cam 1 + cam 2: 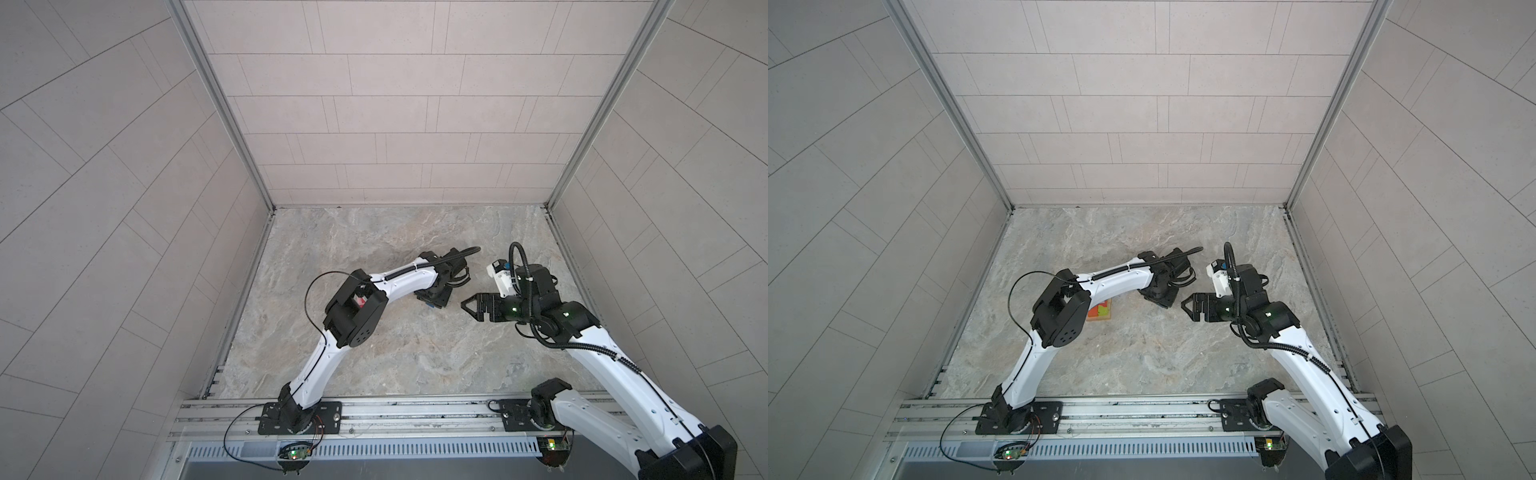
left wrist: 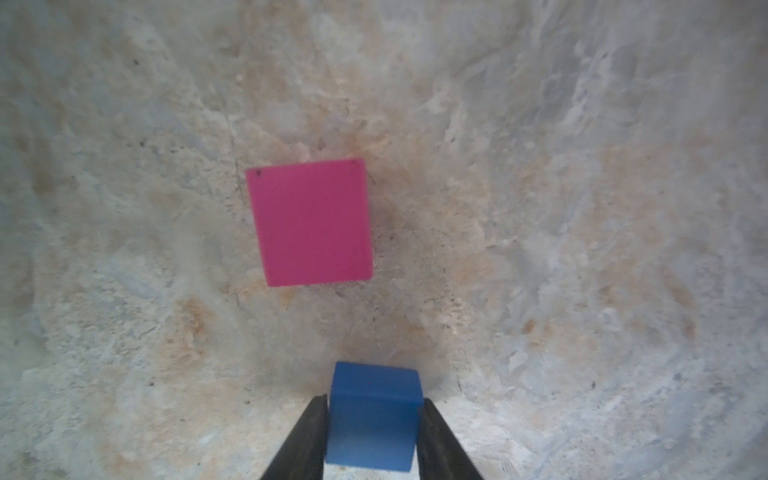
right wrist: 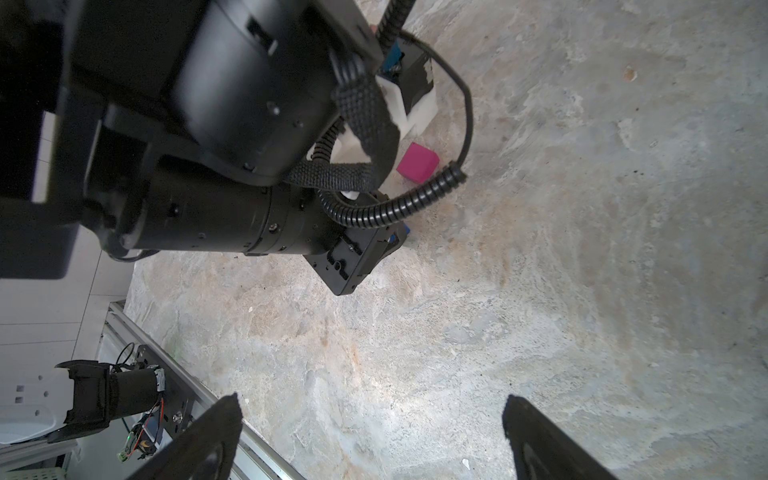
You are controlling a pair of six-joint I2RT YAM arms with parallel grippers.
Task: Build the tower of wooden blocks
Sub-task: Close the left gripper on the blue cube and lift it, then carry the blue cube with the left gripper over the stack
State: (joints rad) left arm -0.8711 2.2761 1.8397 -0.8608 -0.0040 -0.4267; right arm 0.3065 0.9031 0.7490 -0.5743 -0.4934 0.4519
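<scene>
Left wrist view, left end effector (image 2: 374, 399) clamped on blue cube (image 2: 372, 424), magenta cube (image 2: 309, 222) nearby, apart

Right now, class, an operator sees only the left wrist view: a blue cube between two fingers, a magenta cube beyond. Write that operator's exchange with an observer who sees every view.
Operator: My left hand grips the blue cube. Where is the right hand?
Observer: In both top views it waits just right of yours, open and empty.
Operator: Where is the tower?
Observer: In a top view its orange, lime and tan blocks peek out from under the left arm's elbow.
</scene>
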